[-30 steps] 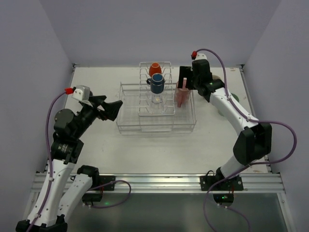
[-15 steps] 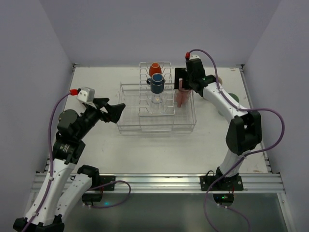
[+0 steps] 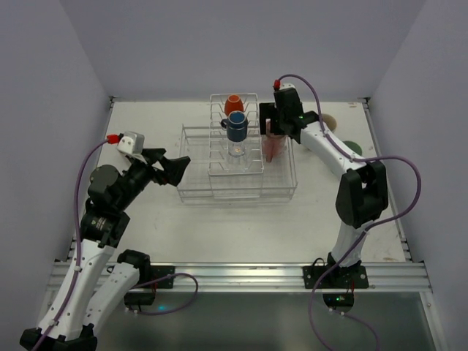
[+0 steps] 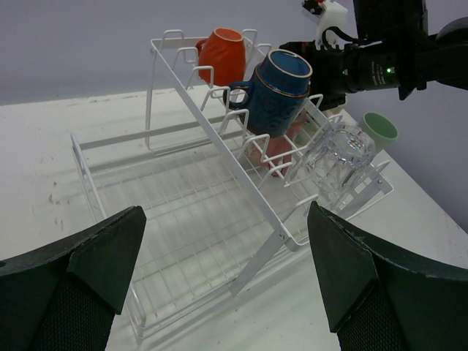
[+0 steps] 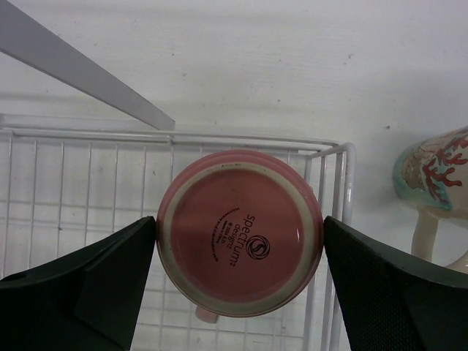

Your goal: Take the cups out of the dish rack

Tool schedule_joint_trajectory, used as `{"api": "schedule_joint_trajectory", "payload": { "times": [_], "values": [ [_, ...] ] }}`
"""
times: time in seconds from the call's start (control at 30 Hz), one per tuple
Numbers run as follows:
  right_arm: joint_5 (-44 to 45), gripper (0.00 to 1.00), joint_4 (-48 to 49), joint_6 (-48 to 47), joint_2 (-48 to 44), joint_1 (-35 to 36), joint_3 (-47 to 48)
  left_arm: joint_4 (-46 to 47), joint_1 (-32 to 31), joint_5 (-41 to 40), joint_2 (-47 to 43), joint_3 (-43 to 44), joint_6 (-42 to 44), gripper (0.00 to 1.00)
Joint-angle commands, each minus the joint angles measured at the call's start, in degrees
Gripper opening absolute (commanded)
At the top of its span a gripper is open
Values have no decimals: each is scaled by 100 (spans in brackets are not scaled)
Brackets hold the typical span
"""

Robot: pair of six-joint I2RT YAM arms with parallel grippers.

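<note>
One tool [image 5: 240, 245], downturned, astride pink tumbler [image 5: 240, 230]

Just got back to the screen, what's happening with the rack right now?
The right gripper is open with a finger on each side of an upside-down pink cup on the right side of the dish rack, not yet closed on it. The left gripper hangs open at the rack's left end, holding nothing. An orange mug, a blue mug and a clear glass sit on the middle tines.
</note>
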Motion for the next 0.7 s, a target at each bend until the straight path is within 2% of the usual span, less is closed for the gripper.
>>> {"api": "schedule_joint_trajectory", "payload": {
  "times": [0.0,0.1,0.2,0.57,0.6,0.67],
  "values": [
    [116,94,-79,-99,110,324,328,80,-26,-89,-21,-19,138,100],
    [161,94,-105,-38,180,343,364,80,-18,-89,-48,-28,138,100],
    [292,99,-123,-2,215,343,312,80,-18,-106,-65,-37,138,100],
    [398,99,-26,59,444,308,241,98,-18,-71,-30,-55,120,100],
    [407,98,-17,59,427,290,241,98,-18,-71,-30,-55,112,100],
    [468,88,96,68,339,299,119,98,-18,-71,-21,-55,103,100]
  ]
}}
